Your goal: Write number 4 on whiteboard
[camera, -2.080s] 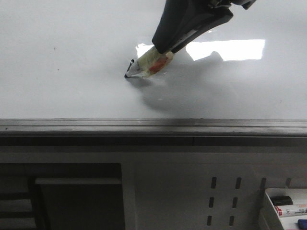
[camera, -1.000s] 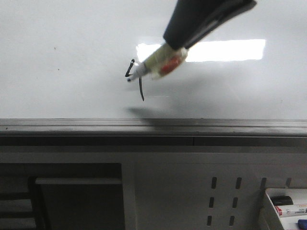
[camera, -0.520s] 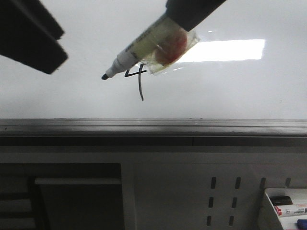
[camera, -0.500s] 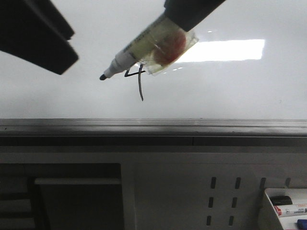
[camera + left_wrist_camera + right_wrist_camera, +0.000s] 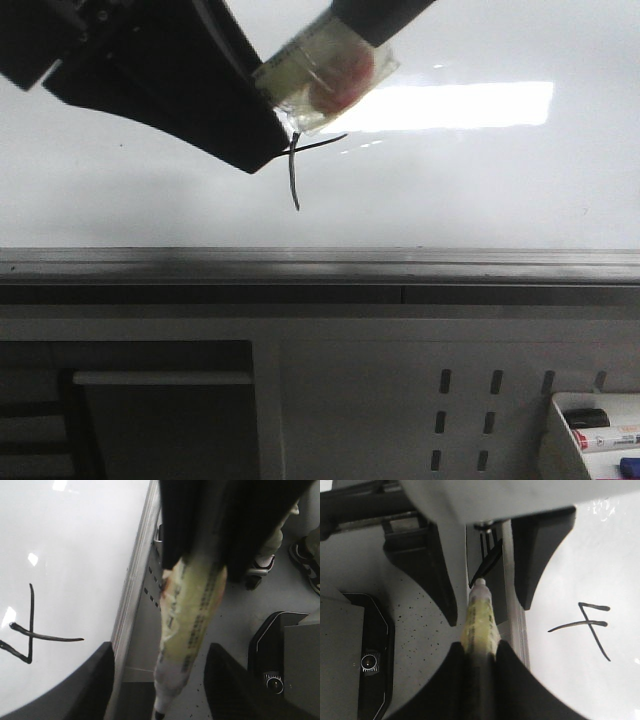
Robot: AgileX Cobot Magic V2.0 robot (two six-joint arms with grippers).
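Two grippers meet at the marker (image 5: pixel 479 617): right gripper (image 5: pixel 479 652) clamped on its barrel, left gripper (image 5: pixel 159 667) spread wide around the tip end, not touching. Number 4 (image 5: pixel 27 632) sits finished on the whiteboard (image 5: pixel 480 190), near the ledge rail. For a handover, left should close squarely on the barrel before right lets go. Front view hides the tip and part of the digit.

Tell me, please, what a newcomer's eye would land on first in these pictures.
Probably the marker, wrapped in yellowish tape with a red patch, held high in the right gripper in front of the whiteboard. The left gripper, jaws open, sits around its tip. Just below them is the black number 4, drawn on the board beside the bright glare.
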